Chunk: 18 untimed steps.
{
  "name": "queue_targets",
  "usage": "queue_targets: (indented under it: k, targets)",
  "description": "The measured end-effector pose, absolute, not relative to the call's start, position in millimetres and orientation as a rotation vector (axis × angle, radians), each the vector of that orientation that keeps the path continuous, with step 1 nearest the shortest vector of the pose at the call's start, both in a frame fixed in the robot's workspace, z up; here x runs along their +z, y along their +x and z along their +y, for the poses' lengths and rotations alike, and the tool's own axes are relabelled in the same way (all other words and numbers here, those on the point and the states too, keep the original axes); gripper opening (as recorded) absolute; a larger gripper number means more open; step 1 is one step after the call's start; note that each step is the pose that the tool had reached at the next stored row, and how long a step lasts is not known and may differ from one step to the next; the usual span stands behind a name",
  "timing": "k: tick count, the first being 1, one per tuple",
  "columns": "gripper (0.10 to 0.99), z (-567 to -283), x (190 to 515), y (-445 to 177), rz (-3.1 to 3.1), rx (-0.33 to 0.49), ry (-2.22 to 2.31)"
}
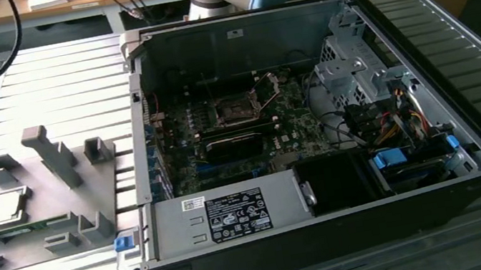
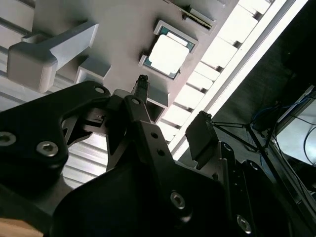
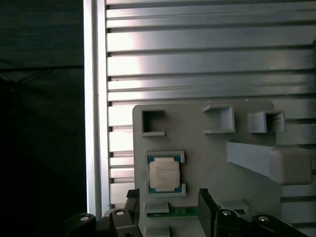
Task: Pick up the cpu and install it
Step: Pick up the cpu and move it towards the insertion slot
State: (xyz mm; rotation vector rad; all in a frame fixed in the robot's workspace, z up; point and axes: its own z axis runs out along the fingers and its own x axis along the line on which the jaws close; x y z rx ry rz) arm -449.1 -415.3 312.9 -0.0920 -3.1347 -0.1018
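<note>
The cpu [image 3: 164, 175] is a small square chip with a silvery top. It lies flat in a framed pocket of the grey fixture plate [image 3: 197, 148], which sits on the slatted table at the exterior view's left. I also see the cpu [image 1: 8, 204] in the exterior view and the cpu [image 2: 168, 52] in the second wrist view. My gripper [image 3: 168, 207] hovers over the plate just short of the chip, open, with nothing between its black fingers [image 2: 142, 86]. The motherboard socket [image 1: 234, 110] sits inside the open computer case [image 1: 477, 163].
A narrow green circuit strip [image 3: 173, 211] lies on the plate beside the cpu pocket. Tall grey posts [image 1: 52, 154] rise from the plate. A grey power-supply box [image 1: 224, 217] and loose cables [image 1: 394, 125] fill the case. The table edge [image 3: 94, 123] runs close to the plate.
</note>
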Motion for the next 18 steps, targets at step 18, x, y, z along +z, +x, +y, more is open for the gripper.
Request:
queue_targets:
  k: [18]
  targets:
    - [0.588, -415, 302, -449, -3.127, -0.092, -0.089]
